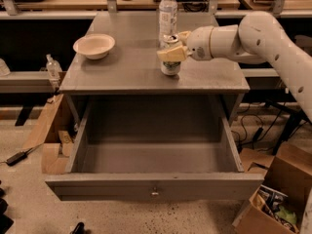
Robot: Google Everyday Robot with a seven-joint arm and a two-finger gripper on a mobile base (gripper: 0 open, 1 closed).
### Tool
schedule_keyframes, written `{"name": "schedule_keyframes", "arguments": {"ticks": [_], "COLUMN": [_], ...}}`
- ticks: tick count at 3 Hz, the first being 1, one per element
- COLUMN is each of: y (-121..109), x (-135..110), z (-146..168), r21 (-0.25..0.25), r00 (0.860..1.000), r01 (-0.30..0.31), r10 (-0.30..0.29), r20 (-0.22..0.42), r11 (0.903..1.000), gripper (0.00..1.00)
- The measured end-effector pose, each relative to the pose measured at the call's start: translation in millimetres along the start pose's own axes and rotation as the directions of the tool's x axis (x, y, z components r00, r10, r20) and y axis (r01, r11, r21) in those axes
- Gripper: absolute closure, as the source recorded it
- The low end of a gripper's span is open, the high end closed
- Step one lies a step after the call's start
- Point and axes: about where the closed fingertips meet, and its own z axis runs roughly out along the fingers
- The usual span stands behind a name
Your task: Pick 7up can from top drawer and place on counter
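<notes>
A white robot arm (253, 33) is reaching in from the right side across the grey worktop (126, 67), its tool (174, 45) sitting near the middle of the surface, slightly toward the right edge. The tool's tan fingers (170, 54) are opening on either side of the upper part of the 7up can (170, 68), releasing it, with one finger crossing the can's front and the other showing behind its silver top. The 7up can is standing upright with its base resting on the worktop, a little back from the front edge. A clear plastic bottle (167, 13) is standing just behind it, toward the rear edge. A pale bowl (94, 45) is sitting well apart, close to the left edge. Below the front edge, the top drawer (122, 189) is hanging fully open, its grey floor showing bare and a small metal knob (155, 193) catching light at the centre of its front panel. A cardboard box (273, 199) is lying on the floor at lower right.
</notes>
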Motion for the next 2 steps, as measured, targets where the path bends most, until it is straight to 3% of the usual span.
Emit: {"name": "schedule_keyframes", "arguments": {"ticks": [1, 2], "y": [2.1, 3.6], "x": [-0.2, -0.4], "z": [3.7, 6.2], "r21": [-0.006, -0.011], "r00": [1.000, 1.000], "r01": [0.000, -0.001], "r10": [0.000, 0.001], "r20": [0.001, 0.001], "r11": [1.0000, 0.9999], "gripper": [0.19, 0.00]}}
